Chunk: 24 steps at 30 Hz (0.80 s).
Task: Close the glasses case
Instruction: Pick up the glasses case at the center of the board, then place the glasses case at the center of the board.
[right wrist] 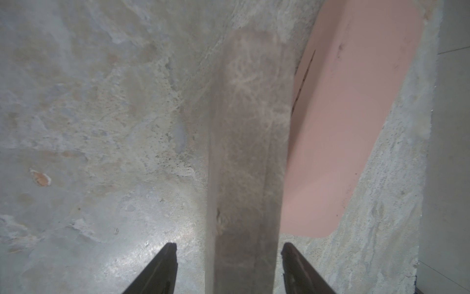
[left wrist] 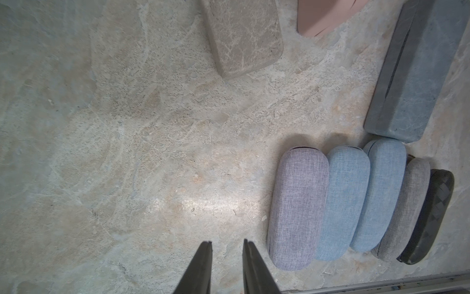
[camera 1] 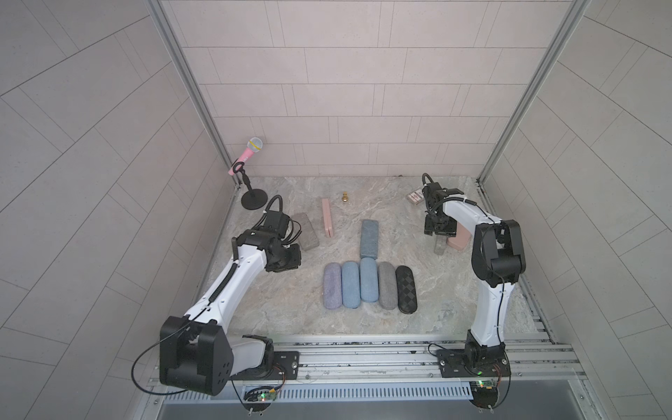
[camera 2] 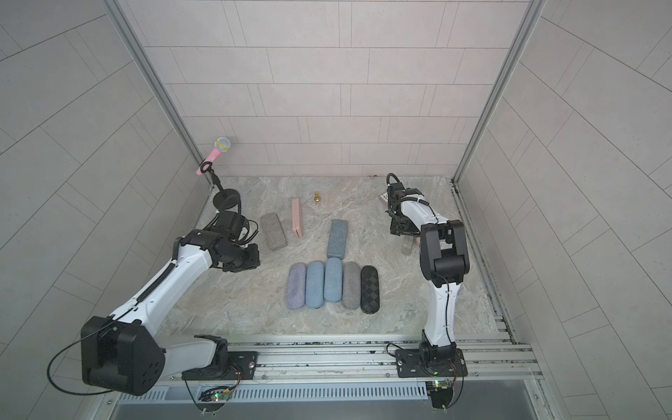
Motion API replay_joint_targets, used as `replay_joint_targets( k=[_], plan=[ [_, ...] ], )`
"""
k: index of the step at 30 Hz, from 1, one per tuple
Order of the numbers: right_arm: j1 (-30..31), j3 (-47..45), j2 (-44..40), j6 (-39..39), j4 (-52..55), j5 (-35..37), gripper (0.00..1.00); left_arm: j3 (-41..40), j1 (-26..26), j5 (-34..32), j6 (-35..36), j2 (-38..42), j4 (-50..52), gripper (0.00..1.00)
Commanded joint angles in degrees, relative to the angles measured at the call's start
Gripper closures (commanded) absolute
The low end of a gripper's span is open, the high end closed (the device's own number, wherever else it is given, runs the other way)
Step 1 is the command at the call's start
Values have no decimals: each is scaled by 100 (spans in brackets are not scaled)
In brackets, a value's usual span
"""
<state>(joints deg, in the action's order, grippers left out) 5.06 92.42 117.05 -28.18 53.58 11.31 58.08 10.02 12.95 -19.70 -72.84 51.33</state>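
The widest open stretch of bench (camera 1: pixel 276 302) lies between the left arm (left wrist: pixel 226 241) and the row of five cases (camera 1: pixel 369 287). These stand flank to flank, leaving no way in between them, and a blue-grey case (camera 1: pixel 369 239) sits just behind the row's middle. Behind the left tool, a mottled grey case (camera 1: pixel 306 231), a pink case on edge (camera 1: pixel 327 217) and the microphone stand (camera 1: pixel 253 200) crowd that corner. The right tool (right wrist: pixel 229 245) straddles a narrow grey case (right wrist: pixel 244 152), with bare bench on one side and a flat pink case (right wrist: pixel 356 127) just beside it on the other.
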Motion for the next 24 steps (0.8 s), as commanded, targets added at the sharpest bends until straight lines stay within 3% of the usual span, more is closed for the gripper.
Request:
replay_joint_targets(
  k=[1, 8, 12, 20, 24],
  plan=[
    [-40, 59, 81, 84, -49, -142, 41, -30, -33, -2, 8, 61, 103, 72],
    [-27, -98, -80, 121, -167, -440, 70, -25, -40, 31, 10, 57, 96, 73],
    [70, -330, -371, 187, -448, -1045, 72, -34, -42, 69, 2, 35, 79, 73],
    [542, -885, -905, 212, -1401, -3682, 72, -42, -51, 96, -1, 77, 61, 73],
    [745, -1198, -1016, -17, -1944, -4519, 71, -50, -50, 100, -5, 103, 66, 72]
  ],
)
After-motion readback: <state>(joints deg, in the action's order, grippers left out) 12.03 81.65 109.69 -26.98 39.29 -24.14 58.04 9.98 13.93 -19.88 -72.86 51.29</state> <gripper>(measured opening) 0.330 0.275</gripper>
